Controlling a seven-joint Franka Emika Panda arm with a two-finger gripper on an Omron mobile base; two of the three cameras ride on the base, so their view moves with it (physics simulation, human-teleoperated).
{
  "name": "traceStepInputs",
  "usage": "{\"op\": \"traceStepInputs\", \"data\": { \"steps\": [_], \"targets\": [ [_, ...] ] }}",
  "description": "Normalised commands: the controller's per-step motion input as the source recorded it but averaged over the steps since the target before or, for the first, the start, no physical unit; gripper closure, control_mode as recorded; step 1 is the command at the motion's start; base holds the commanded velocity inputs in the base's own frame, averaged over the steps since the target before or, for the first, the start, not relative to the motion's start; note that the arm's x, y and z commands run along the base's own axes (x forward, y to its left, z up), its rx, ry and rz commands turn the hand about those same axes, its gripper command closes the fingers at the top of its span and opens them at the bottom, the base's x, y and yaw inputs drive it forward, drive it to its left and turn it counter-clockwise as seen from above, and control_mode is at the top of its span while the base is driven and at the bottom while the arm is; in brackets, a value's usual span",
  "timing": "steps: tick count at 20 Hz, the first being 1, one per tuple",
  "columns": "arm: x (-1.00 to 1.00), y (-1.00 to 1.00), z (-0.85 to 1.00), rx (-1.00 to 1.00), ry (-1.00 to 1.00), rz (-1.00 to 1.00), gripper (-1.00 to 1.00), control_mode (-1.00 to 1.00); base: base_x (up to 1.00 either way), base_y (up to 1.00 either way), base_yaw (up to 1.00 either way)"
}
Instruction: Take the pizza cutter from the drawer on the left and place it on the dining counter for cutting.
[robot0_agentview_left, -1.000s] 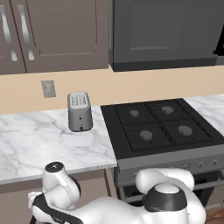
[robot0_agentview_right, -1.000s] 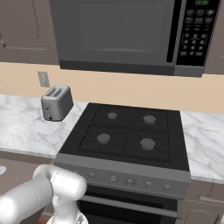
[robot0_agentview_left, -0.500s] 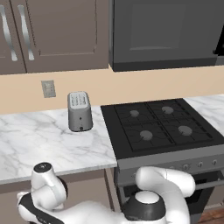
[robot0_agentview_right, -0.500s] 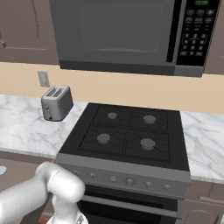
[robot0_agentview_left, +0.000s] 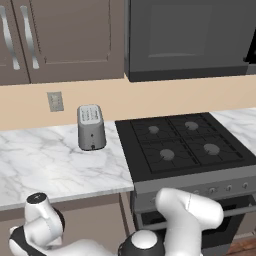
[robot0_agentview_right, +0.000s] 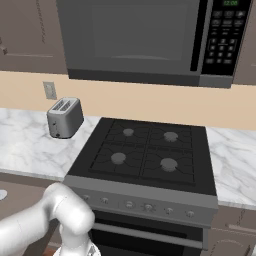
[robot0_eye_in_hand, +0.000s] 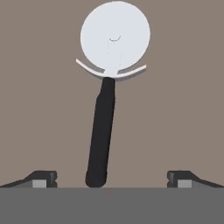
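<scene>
Looking along the hand in the hand view, you see the pizza cutter (robot0_eye_in_hand: 107, 96) lying flat on a plain taupe-brown surface (robot0_eye_in_hand: 39, 109), its pale round wheel toward the top of the view and its thin dark handle running down toward the gripper (robot0_eye_in_hand: 109, 180). The jaws stand spread wide, one fingertip at each lower corner, and the end of the handle sits between them, well apart from either tip, so nothing is pinched. Whether this brown surface is the drawer floor you cannot tell from this view alone. In the left base view, the white arm (robot0_agentview_left: 185, 215) folds low in front of the black stove (robot0_agentview_left: 182, 145), and a silver toaster (robot0_agentview_left: 91, 127) stands upright on the marble worktop (robot0_agentview_left: 45, 165) just left of the stove, below a wall outlet (robot0_agentview_left: 55, 101). In the right base view, the same toaster (robot0_agentview_right: 64, 117) sits left of the stove (robot0_agentview_right: 145, 152), a microwave (robot0_agentview_right: 150, 37) hangs above the burners, and the arm (robot0_agentview_right: 50, 220) bends downward at the lower left.
</scene>
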Motion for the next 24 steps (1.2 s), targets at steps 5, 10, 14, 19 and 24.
{"op": "traceStepInputs", "data": {
  "steps": [5, 10, 14, 19, 24],
  "targets": [
    [0.11, 0.15, -0.46, -0.03, 0.00, 0.00, -1.00, -1.00, 0.00, 0.00, 0.00],
    [0.11, 0.13, -0.35, -0.01, 0.00, 0.00, -1.00, -1.00, 0.00, 0.00, 0.00],
    [0.21, 0.10, -0.19, 0.00, 0.00, 0.00, -1.00, -1.00, 0.00, 0.00, 0.00],
    [0.20, 0.13, -0.29, 0.00, 0.00, 0.00, -1.00, -1.00, 0.00, 0.00, 0.00],
    [0.06, 0.15, -0.32, 0.00, 0.00, 0.00, -1.00, -1.00, 0.00, 0.00, 0.00]
  ]
}}
